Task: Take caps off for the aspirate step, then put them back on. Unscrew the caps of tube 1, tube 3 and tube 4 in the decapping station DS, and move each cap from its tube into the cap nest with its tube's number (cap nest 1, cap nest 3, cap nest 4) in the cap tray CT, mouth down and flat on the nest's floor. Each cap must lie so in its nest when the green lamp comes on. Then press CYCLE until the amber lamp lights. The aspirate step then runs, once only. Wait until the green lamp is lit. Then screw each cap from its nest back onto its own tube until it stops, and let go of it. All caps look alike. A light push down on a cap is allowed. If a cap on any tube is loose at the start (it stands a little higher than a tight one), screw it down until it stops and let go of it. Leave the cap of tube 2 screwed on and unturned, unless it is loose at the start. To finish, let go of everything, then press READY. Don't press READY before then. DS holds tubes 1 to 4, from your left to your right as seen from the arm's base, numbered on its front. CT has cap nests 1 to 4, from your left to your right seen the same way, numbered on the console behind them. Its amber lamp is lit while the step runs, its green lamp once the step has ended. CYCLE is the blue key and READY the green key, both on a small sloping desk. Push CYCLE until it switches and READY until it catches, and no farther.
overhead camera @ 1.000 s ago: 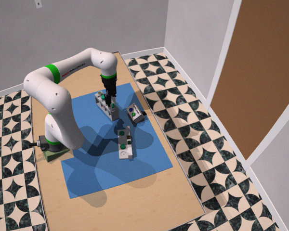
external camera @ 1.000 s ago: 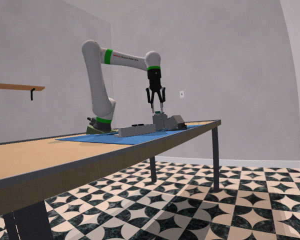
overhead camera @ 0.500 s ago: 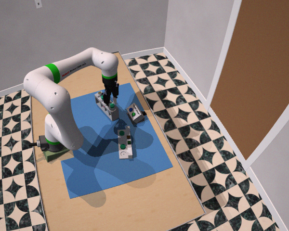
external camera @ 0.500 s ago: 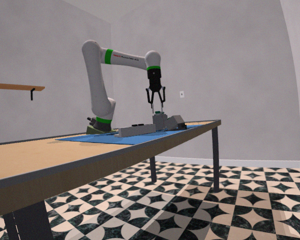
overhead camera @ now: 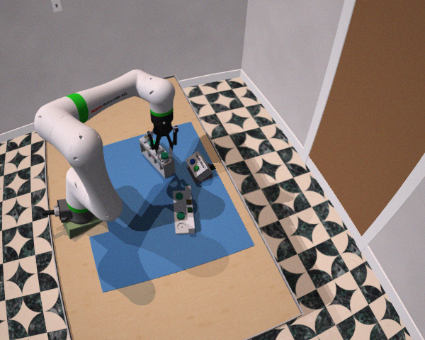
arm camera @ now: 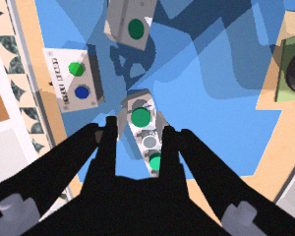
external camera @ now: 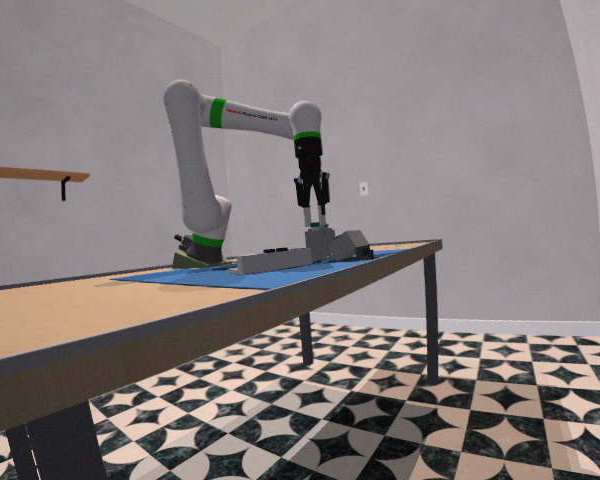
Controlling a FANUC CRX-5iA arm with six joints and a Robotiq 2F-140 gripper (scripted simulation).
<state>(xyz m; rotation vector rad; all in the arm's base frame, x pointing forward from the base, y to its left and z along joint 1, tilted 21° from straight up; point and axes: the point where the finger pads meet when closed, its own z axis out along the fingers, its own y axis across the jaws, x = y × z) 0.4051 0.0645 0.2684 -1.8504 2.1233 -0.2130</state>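
The grey decapping station stands on the blue mat. In the wrist view its end tube nearest the tray has a green cap, the tube beside it is open, and the one after that has a green cap, partly hidden. My gripper points straight down over the station. It is open, with its fingers on either side of the end cap and not clamped on it. The cap tray holds two green caps. Its nest nearest the station holds one of them.
The sloping key desk with the blue key and the green key stands just right of the station. The arm's base is at the table's left edge. The table edge runs close behind the desk.
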